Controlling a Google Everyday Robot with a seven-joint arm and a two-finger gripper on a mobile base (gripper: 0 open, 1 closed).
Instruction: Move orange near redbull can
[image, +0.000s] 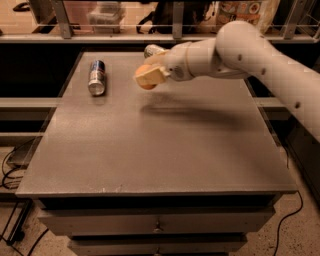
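The hand (149, 76) grips the orange (144, 85) above the table (150, 150). The redbull can (96, 77) (lying front-to-back) sits well apart, leftward in the camera view.

dim, warm light overall. gripper (148, 76) hangs over the far part of the table (150, 165), closed around the orange (146, 86). light comes from above: a soft-edged shadow of the arm (240, 47) lies on the tabletop just below the gripper and runs off to its right. the arm's upper surface is the brightest area, nearly washed out. left of the gripper, a small glint on the redbull can (96, 77). behind the gripper the background is mostly dark. gripper edges slightly smeared.
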